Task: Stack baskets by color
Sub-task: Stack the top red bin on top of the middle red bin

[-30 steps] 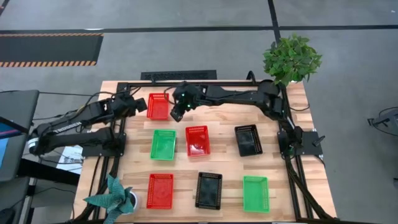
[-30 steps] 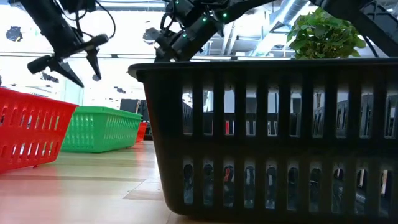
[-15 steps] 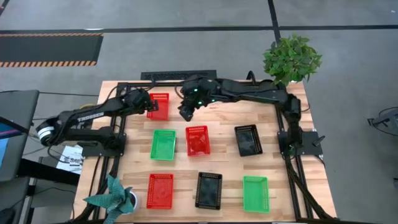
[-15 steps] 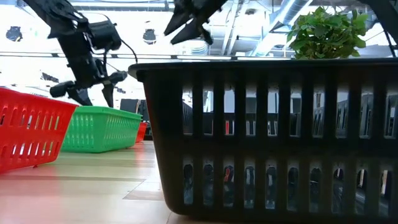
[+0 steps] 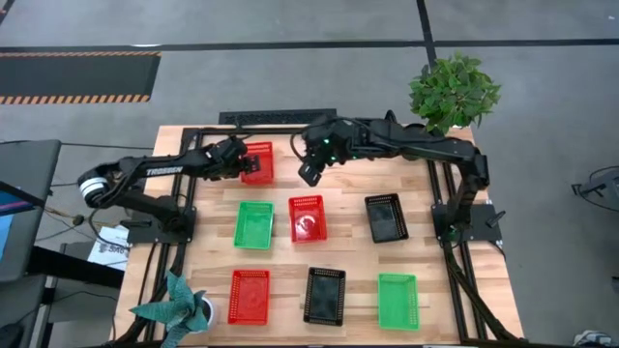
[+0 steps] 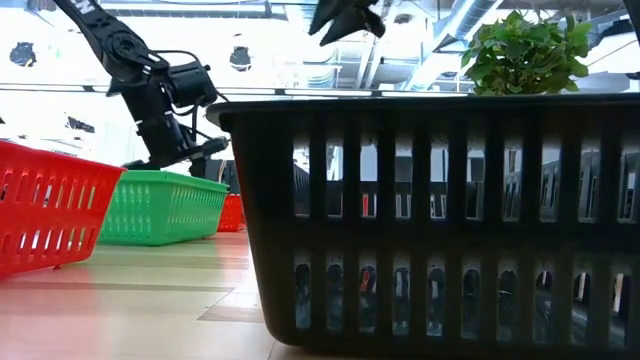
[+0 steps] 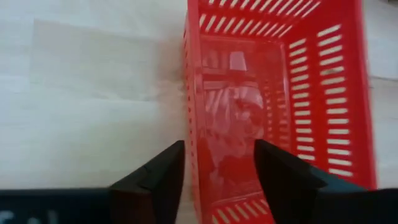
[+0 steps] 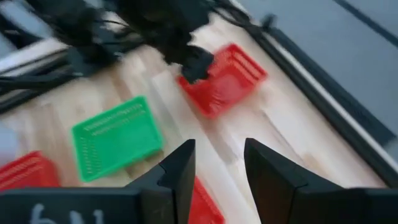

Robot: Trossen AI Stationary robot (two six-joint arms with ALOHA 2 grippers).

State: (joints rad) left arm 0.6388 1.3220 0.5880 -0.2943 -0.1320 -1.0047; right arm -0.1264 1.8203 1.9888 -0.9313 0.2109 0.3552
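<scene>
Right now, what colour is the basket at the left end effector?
Red; the left wrist view shows it best.

Two black jointed arms. Left arm [image 5: 145, 174]: white lettering along forearm, pale ring at elbow joint, loose black cable looping off wrist. Right arm [image 5: 416, 145]: green indicator lights near wrist. Gripper fingers [image 7: 155, 180] dark, matte, wedge-shaped, angular edges.

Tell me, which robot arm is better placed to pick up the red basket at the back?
Left. The left gripper straddles the back red basket's wall; the right gripper hovers apart.
</scene>
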